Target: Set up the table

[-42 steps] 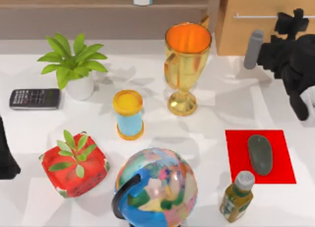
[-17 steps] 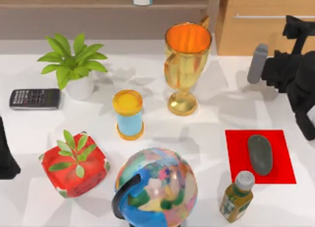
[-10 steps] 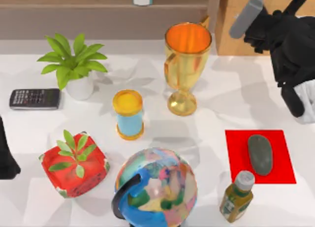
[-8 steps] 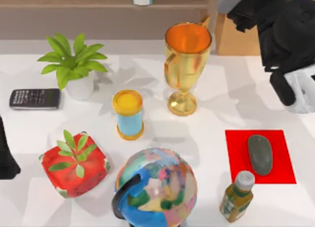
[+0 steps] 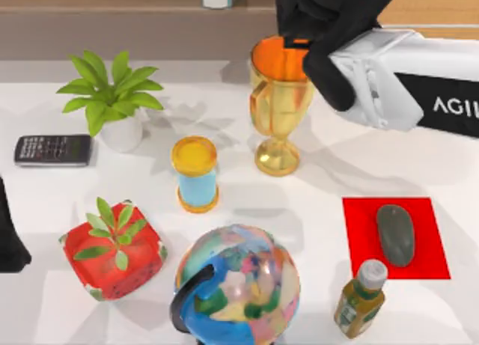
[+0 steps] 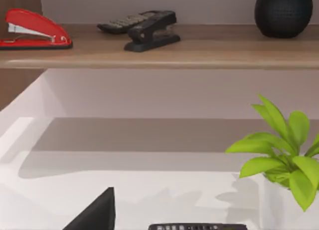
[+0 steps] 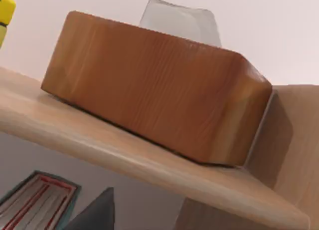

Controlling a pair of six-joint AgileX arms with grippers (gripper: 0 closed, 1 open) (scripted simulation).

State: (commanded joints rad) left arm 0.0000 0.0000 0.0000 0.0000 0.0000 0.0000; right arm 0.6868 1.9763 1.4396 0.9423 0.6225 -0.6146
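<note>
1. At the top view's far edge, the right arm (image 5: 389, 83) reaches in from the right over the gold trophy (image 5: 281, 98); its jaws' state cannot be told.
2. The right wrist view shows a wooden box (image 7: 149, 85) on a shelf (image 7: 124, 160).
3. The left wrist view shows a red stapler (image 6: 32, 30) on a shelf, a plant (image 6: 279, 150) below.
4. The white worktop (image 5: 337, 158) spans the scene, carrying a globe (image 5: 239, 285), red mat (image 5: 359, 225) and mouse (image 5: 395, 234).
5. The left arm (image 5: 9, 233) is parked at the left edge.

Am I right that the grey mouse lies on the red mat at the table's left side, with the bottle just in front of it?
Not quite. The top view shows the grey mouse on the red mat at the table's right side, not its left. The bottle does stand just in front of it.
</note>
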